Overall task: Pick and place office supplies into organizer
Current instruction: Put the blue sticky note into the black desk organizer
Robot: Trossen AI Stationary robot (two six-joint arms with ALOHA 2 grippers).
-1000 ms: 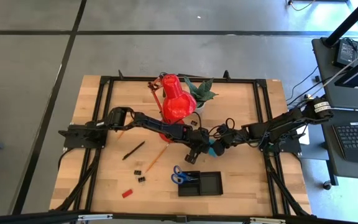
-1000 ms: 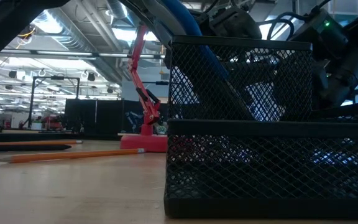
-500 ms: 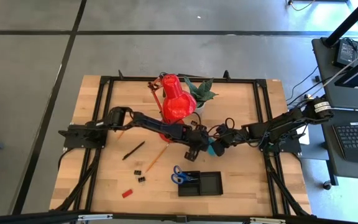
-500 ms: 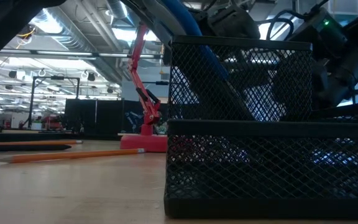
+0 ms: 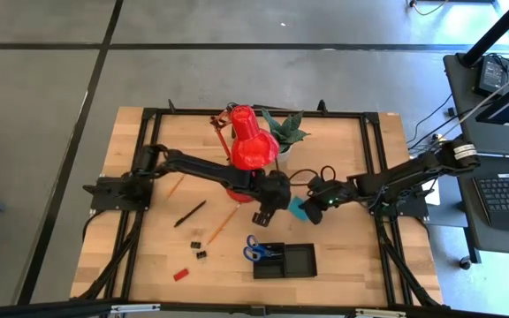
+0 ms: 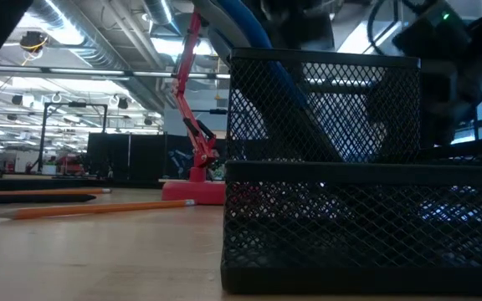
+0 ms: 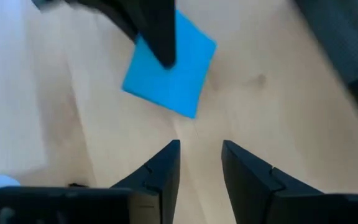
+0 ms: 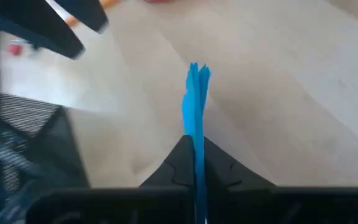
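**Note pad pinched edge-on by the right gripper, above the table near its centre**

The wooden table (image 5: pixel 148 265), pale and grained, is framed by black rails. The red desk lamp (image 5: pixel 247 146), smooth and cone-shaded, and the leafy potted plant (image 5: pixel 288 129) are left at twelve o'clock, clear of the work.

The organizer (image 5: pixel 292 261), a low rectangular tray of black wire mesh, is set at six o'clock; blue-handled scissors (image 5: pixel 254 251) lean inside its nine o'clock end, handles above the rim.

The blue note pad (image 8: pixel 196 106), thin and square, is clamped between the closed fingers of the right gripper (image 8: pixel 195 163) and held on edge, probably so it can be slid upright into a compartment. It is found just above centre, at twelve o'clock from the organizer.

The left gripper (image 7: pixel 199 162) is just beside it at nine o'clock, its fingers slightly apart and empty, moving up and away after letting go of the pad.

At eight o'clock lie a slim orange pencil (image 5: pixel 223 222), a black pen (image 5: pixel 189 214), tiny black clips (image 5: pixel 200 248) and a small red block (image 5: pixel 180 274), none yet collected.
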